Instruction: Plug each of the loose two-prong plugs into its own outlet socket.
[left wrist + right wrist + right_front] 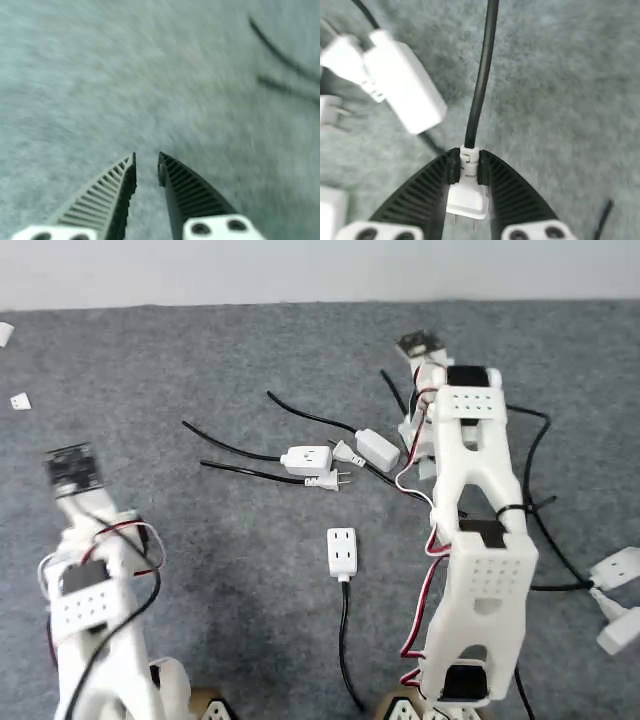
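The gray worktop (200, 360) holds three white sockets. The near socket (343, 551) lies alone in the middle, and its long cord (343, 635) runs toward the near edge. The middle socket (306, 458) lies farther off. The far socket (378, 448) is just right of it, beside the right arm (480, 540).

I count three plugs. The loose plug (325, 481) lies just on the near side of the middle socket, with its two prongs pointing right. The second plug (346, 452) lies between the middle socket and the far socket, touching the far one. The third plug (466, 197) is in the right gripper (467, 155), which is squeezed tight on both its sides. Its black cord (482, 75) runs straight away from the gripper, and its two prongs point back toward the wrist.

The left gripper (147, 161) hangs over bare worktop at the near left. Its jaws are a little apart and hold nothing.

Two more white pieces (618, 570) lie at the right edge. I cannot tell if they are plugs or sockets.
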`<state>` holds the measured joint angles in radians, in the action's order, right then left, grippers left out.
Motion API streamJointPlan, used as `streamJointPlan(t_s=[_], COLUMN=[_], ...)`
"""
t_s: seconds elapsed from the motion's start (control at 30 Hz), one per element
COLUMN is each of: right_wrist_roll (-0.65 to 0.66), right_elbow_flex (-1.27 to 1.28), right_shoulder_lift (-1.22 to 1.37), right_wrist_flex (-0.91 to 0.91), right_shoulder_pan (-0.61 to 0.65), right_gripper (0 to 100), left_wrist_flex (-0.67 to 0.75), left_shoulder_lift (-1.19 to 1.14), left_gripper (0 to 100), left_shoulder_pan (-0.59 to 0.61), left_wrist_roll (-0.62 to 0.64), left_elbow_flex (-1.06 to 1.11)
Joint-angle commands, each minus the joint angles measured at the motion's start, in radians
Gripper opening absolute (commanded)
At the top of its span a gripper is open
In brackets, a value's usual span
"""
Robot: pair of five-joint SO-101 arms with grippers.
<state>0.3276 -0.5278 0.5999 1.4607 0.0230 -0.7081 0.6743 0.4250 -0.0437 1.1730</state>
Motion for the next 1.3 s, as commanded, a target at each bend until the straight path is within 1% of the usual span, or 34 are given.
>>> streamJointPlan(t_s=[0.0,0.1,0.17,0.23,0.37,0.53,0.6,0.7,0.8,0.97,1.1,1.27], right_wrist_roll=[-0.04,-0.063,-0.089,-0.106,-0.155,-0.199,-0.233,-0.292,-0.302,-0.308,-0.308,-0.305], right_elbow_flex=[-0.054,-0.054,-0.054,-0.054,-0.052,-0.052,-0.04,0.064,0.222,0.423,0.523,0.589], right_shoulder_lift=[-0.162,-0.255,-0.325,-0.394,-0.506,-0.59,-0.601,-0.599,-0.618,-0.687,-0.774,-0.828], right_wrist_flex=[0.064,0.097,0.114,0.145,0.225,0.312,0.329,0.285,0.176,0.016,-0.061,-0.113], right_shoulder_pan=[0.044,0.099,0.14,0.199,0.349,0.598,0.674,0.704,0.734,0.826,0.842,0.831], right_gripper=[0.9,0.9,0.9,0.9,0.9,0.9,0.9,0.9,0.9,0.9,0.9,0.8], left_wrist_flex=[-0.074,-0.203,-0.281,-0.321,-0.354,-0.377,-0.381,-0.385,-0.385,-0.385,-0.371,-0.313], left_shoulder_lift=[-0.233,-0.405,-0.47,-0.514,-0.537,-0.537,-0.537,-0.535,-0.535,-0.532,-0.471,-0.345], left_gripper=[7,6,4,1,1,1,1,1,1,1,1,1], left_shoulder_pan=[-0.049,-0.06,-0.061,-0.091,-0.153,-0.163,-0.161,-0.157,-0.157,-0.164,-0.166,-0.172], left_wrist_roll=[-0.12,-0.204,-0.253,-0.285,-0.347,-0.404,-0.411,-0.433,-0.445,-0.477,-0.48,-0.48], left_elbow_flex=[-0.165,-0.306,-0.374,-0.398,-0.395,-0.395,-0.395,-0.395,-0.392,-0.381,-0.335,-0.239])
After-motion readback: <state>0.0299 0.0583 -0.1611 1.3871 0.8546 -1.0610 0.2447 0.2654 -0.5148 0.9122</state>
